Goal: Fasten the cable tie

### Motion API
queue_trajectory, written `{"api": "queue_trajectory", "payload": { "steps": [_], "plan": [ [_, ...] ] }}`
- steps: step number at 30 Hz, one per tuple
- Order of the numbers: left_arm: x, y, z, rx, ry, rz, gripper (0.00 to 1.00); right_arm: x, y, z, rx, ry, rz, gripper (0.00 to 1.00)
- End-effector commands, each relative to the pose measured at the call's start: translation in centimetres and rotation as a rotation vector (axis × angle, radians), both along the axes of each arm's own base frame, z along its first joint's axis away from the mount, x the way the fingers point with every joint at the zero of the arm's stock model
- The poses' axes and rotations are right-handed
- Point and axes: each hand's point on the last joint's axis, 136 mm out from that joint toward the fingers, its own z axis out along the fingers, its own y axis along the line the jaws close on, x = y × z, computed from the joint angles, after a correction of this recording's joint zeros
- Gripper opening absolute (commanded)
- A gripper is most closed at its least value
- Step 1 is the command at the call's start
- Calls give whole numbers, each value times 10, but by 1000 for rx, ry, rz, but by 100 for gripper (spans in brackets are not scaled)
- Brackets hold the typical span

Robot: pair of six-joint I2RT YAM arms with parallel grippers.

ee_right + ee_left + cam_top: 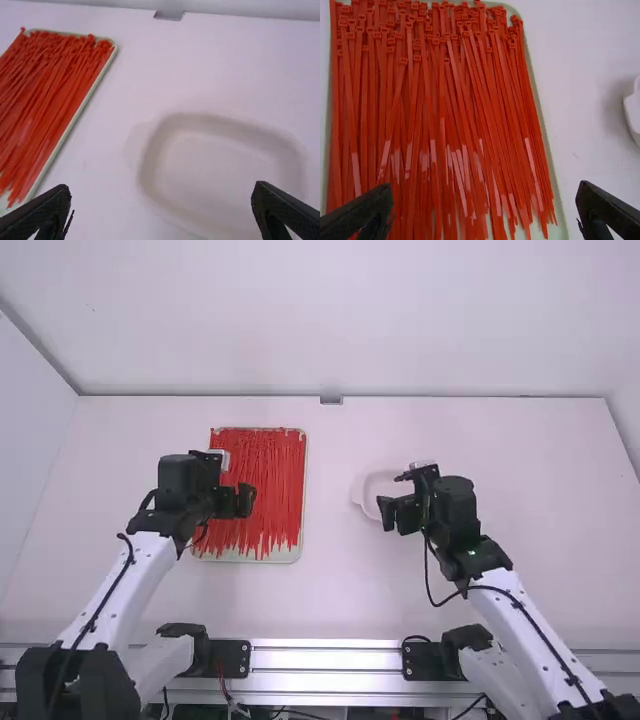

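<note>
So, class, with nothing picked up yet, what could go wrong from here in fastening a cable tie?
The cable ties lie packed and overlapping on the tray, so the left arm's open jaws could lift several at once, or none. The white dish sits under the right arm's open jaws; a careless descent might knock it.

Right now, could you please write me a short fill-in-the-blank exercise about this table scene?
1. In the high view, the cable ties lie on a tray to the ____ of the white dish.
2. The left pincer hangs above the tray, jaws ____.
3. The right pincer hangs above the white ____.
Missing words: left; open; dish.
</note>
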Motion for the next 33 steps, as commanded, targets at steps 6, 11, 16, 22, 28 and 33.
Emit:
{"api": "queue_trajectory", "payload": {
  "steps": [6,11,16,22,28,33],
  "plan": [
    [22,4,35,-32,-64,27,99,8,15,21,32,-43,38,99],
    [37,5,53,-30,-99,31,99,12,17,30,79,-67,58,99],
    [58,5,55,-28,-69,21,99,15,16,39,105,-85,68,99],
    [86,-2,48,-17,-6,-11,99,17,21,50,104,-111,79,99],
    [125,-17,37,-18,27,-44,99,25,30,56,102,-116,100,99],
    [149,-31,31,-13,29,-70,95,38,36,49,97,-79,106,99]
  ]
}}
